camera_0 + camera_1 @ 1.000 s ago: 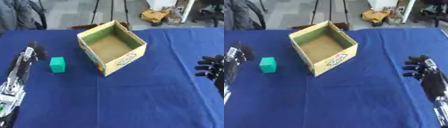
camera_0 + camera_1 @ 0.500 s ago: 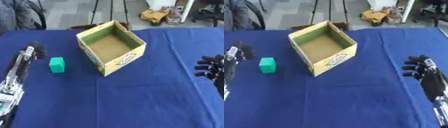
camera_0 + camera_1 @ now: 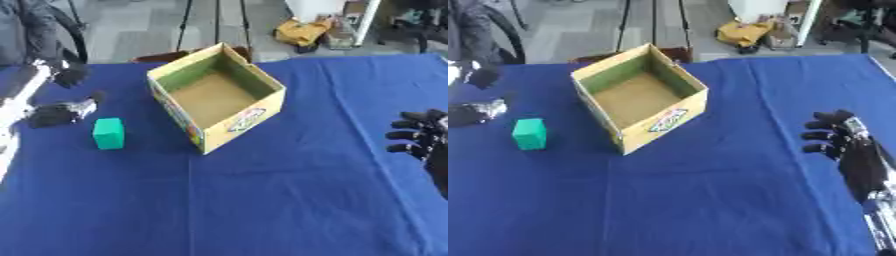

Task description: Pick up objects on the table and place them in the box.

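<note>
Nearby, a green block (image 3: 108,133) flanks the open cardboard box (image 3: 216,95).

Evenly lit, bright, diffuse; glare on left hand and arm. Soft all over, fine detail lost. Worst motion smear at left edge on left hand (image 3: 59,112). Faint soft shadows beside cardboard box (image 3: 217,96) and green block (image 3: 108,133) on blue tablecloth (image 3: 262,200). Background floor brighter, equally blurred.

One open cardboard box (image 3: 216,94), one green block (image 3: 108,133) and two black robot hands were on the blue table (image 3: 262,200).
</note>
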Available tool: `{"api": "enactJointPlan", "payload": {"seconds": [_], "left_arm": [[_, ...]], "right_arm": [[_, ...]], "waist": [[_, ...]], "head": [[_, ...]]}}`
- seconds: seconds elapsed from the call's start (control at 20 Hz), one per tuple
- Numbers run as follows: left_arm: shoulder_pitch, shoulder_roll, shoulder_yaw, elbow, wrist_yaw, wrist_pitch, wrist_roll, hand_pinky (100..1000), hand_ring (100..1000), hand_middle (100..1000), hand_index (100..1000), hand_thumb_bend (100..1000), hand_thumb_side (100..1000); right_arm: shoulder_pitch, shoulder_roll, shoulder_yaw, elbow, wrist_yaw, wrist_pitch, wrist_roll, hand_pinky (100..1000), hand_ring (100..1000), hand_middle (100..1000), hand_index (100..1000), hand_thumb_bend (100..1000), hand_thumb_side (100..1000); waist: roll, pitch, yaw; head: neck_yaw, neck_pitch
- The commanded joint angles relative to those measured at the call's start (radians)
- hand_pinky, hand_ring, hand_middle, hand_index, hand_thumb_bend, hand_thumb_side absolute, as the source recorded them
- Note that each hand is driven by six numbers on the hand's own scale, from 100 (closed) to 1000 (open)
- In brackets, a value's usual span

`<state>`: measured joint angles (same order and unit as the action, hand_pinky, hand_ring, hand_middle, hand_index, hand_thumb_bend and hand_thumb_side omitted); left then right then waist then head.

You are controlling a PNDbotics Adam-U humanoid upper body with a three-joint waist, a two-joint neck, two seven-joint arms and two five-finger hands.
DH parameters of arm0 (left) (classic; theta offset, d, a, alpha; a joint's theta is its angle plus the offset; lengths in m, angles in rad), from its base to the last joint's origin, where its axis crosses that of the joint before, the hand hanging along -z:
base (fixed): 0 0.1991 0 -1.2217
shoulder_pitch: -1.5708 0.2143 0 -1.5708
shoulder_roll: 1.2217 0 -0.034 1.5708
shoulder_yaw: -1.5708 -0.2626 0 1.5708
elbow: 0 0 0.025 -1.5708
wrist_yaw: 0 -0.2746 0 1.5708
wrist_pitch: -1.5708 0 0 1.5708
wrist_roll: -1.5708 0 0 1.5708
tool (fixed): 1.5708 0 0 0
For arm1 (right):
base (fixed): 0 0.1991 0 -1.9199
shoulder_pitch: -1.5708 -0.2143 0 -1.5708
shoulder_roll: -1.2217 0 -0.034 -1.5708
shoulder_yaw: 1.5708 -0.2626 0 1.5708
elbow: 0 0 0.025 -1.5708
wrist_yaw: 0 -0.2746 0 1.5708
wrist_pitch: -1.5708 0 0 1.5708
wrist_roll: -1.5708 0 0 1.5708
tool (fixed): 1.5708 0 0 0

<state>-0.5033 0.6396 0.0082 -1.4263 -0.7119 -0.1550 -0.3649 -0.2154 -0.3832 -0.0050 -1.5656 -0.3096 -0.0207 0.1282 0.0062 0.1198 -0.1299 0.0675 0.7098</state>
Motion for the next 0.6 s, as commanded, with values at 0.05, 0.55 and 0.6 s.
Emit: {"api": "enactJointPlan", "payload": {"seconds": [0.05, 0.55, 0.6], "left_arm": [[-0.056, 0.049, -0.024, 0.07, -0.127, -0.04, -0.067, 675, 677, 645, 765, 677, 466], [-0.215, -0.019, -0.073, 0.391, -0.277, -0.177, -0.13, 684, 692, 662, 764, 705, 485], [-0.224, -0.025, -0.073, 0.407, -0.285, -0.184, -0.126, 684, 694, 663, 766, 705, 480]], "right_arm": [[-0.008, -0.028, -0.001, -0.008, 0.0, -0.001, 0.005, 606, 698, 679, 815, 100, 907], [-0.009, -0.025, 0.003, -0.006, 0.001, 0.0, 0.009, 605, 698, 679, 815, 100, 909], [-0.01, -0.025, 0.004, -0.006, 0.001, 0.001, 0.01, 606, 698, 679, 815, 100, 909]], "waist": [[0.001, -0.016, -0.002], [-0.001, -0.015, -0.012], [0.0, -0.014, -0.012]], "head": [[-0.003, -0.013], [-0.002, -0.019], [-0.004, -0.02]]}}
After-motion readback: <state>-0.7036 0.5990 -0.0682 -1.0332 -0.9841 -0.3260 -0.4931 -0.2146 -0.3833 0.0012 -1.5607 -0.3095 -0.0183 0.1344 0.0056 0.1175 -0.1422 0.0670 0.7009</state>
